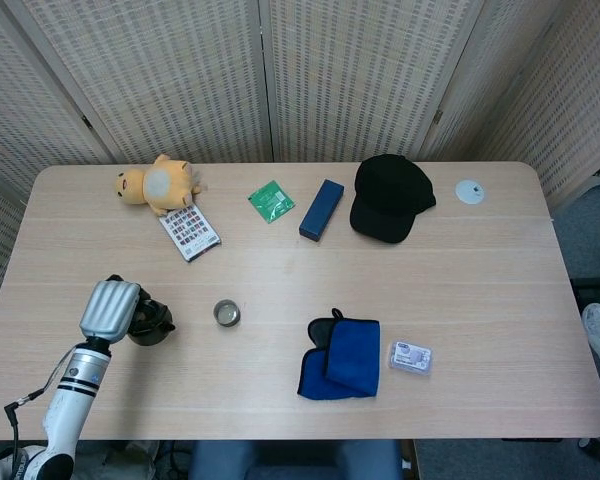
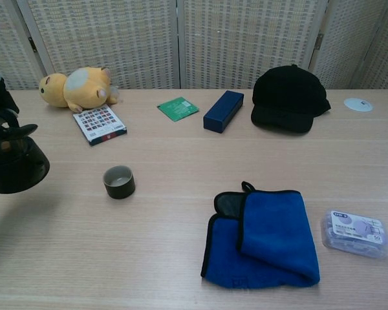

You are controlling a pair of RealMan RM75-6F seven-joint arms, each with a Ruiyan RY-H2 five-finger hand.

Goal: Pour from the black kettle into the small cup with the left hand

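Note:
My left hand [image 1: 112, 309] holds the black kettle [image 1: 152, 323] by its handle, near the table's left side. The kettle [image 2: 16, 168] hangs above the table, upright, its shadow below it. In the chest view the dark fingers [image 2: 1, 123] wrap its handle at the left edge. The small cup [image 1: 226, 313] stands open and upright to the right of the kettle, apart from it; its grey inside [image 2: 118, 175] looks empty. My right hand is in neither view.
At the back lie a yellow plush toy [image 1: 158, 184], a patterned card [image 1: 190, 232], a green packet [image 1: 271, 200], a navy box [image 1: 321, 209], a black cap [image 1: 390, 197] and a white disc [image 1: 469, 191]. A folded blue cloth [image 1: 341, 357] and a small clear packet [image 1: 410, 357] lie front right.

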